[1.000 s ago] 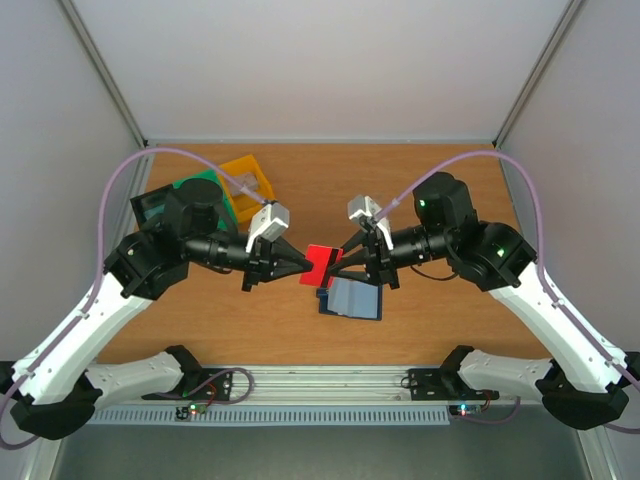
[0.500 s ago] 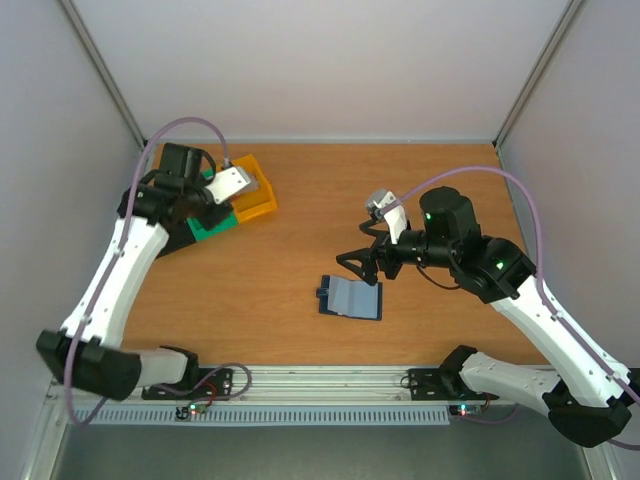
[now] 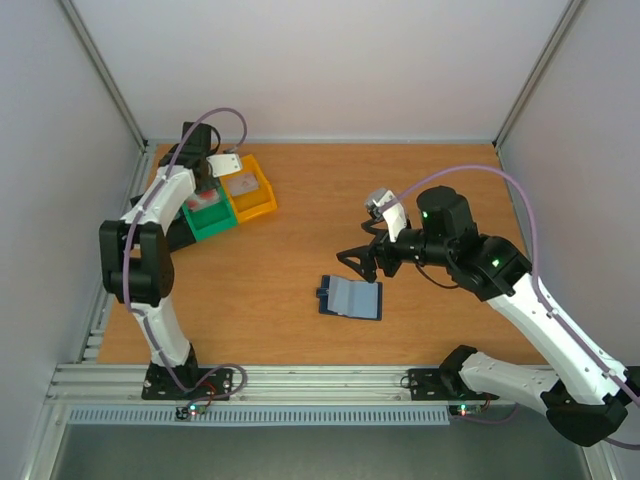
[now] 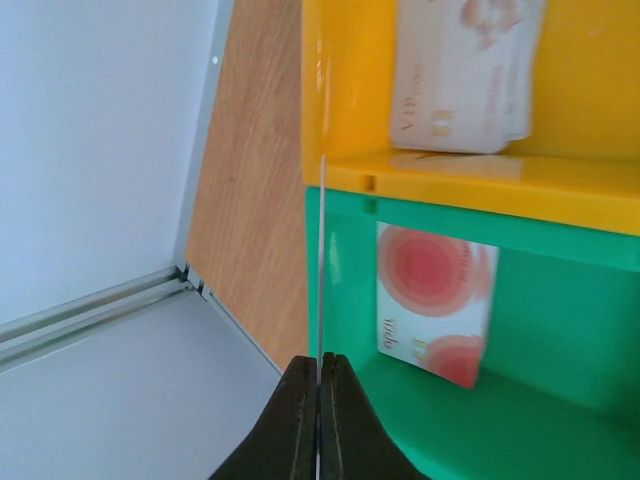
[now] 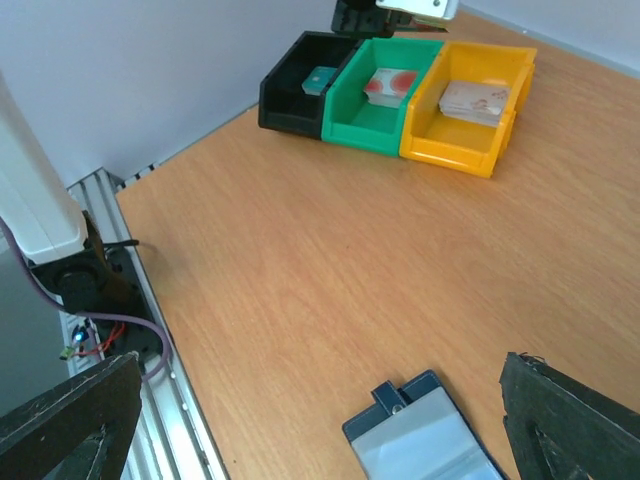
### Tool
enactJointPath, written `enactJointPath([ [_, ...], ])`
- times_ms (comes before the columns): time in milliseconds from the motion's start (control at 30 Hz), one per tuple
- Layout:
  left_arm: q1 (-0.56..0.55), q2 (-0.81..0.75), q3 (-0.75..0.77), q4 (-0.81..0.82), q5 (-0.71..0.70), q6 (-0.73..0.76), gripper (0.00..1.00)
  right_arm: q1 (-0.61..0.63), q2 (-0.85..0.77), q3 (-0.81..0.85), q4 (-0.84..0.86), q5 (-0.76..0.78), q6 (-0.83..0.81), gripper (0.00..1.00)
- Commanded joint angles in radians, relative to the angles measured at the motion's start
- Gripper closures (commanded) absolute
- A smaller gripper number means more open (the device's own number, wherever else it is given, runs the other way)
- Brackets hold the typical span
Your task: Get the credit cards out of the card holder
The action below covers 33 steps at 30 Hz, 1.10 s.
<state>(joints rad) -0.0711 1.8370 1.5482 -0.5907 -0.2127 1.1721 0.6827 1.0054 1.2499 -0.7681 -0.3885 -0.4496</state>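
While the left end effector [image 4: 320,372] pinches a card [image 4: 322,250] above the green bin [image 4: 580,300] — right end effector [image 3: 358,263] gapes.

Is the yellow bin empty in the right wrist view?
No, a small stack of pale cards lies inside the yellow bin.

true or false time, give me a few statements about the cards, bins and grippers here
1. The card holder lies open on the table. True.
2. The right gripper is clamped on the card holder. False: its jaws are open and hold nothing.
3. The left gripper pinches a thin card, seen edge-on. True.
4. The yellow bin is empty. False: pale cards lie in it.
5. The green bin sits between the black bin and the yellow one. True.
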Motion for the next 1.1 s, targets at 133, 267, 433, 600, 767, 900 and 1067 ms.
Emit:
enactJointPath([
  [133, 0.045, 0.081, -0.007, 0.137, -0.067, 0.058, 1.00, -0.010, 0.055, 0.011, -0.008, 0.014, -0.015, 0.01],
  [267, 0.049, 0.071, -0.055, 0.141, -0.051, 0.039, 1.00, -0.012, 0.075, 0.014, -0.010, 0.013, -0.023, 0.01],
  [433, 0.054, 0.064, -0.113, 0.201, -0.041, 0.044, 1.00, -0.017, 0.087, 0.015, -0.012, 0.010, -0.027, 0.02],
  [600, 0.059, 0.110, -0.128, 0.285, -0.088, 0.085, 1.00, -0.018, 0.093, 0.019, -0.022, 0.004, -0.039, 0.02],
  [767, 0.059, 0.138, -0.155, 0.349, -0.095, 0.102, 1.00, -0.021, 0.092, 0.019, -0.028, -0.009, -0.038, 0.02],
  [900, 0.059, 0.165, -0.155, 0.347, -0.104, 0.113, 1.00, -0.020, 0.088, 0.020, -0.038, -0.009, -0.043, 0.02],
  [1067, 0.059, 0.177, -0.122, 0.294, -0.096, 0.069, 0.78, -0.020, 0.087, 0.024, -0.048, -0.020, -0.039, 0.01],
])
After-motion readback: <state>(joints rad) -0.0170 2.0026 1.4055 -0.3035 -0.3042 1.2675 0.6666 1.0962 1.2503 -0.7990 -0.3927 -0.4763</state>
